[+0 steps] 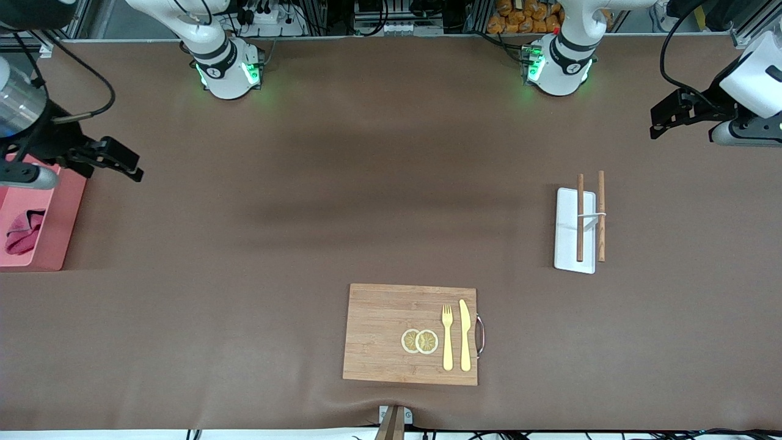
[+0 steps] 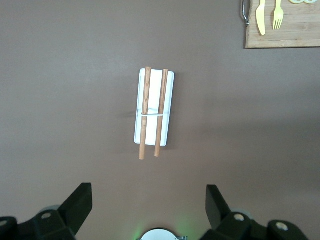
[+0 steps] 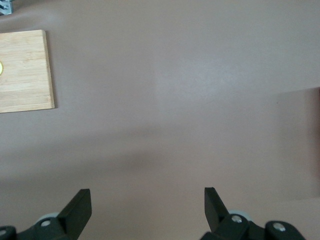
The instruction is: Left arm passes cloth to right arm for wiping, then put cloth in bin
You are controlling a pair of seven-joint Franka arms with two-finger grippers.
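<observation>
Bamboo cutting board [image 1: 391, 333] is the landmark, nearest the front camera, carrying two lemon slices [image 1: 420, 341], a yellow fork [image 1: 448, 337] and knife [image 1: 465, 335]. Farther from the camera than the board, toward the left arm's end: white tray [image 1: 567, 256] with two banded brown sticks [image 1: 580, 217]; toward the right arm's end: pink bin [image 1: 49, 235] with the magenta cloth [image 1: 23, 232] inside. Left gripper [image 1: 663, 122] hangs over bare table with fingers spread, empty; right gripper [image 1: 119, 160] hangs beside the bin, fingers likewise released.

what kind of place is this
Probably a robotics lab test bench: two white Franka arm bases bolted along a brown-covered table, cables and aluminium framing at its edge, and staged props like a bamboo cutting board.
</observation>
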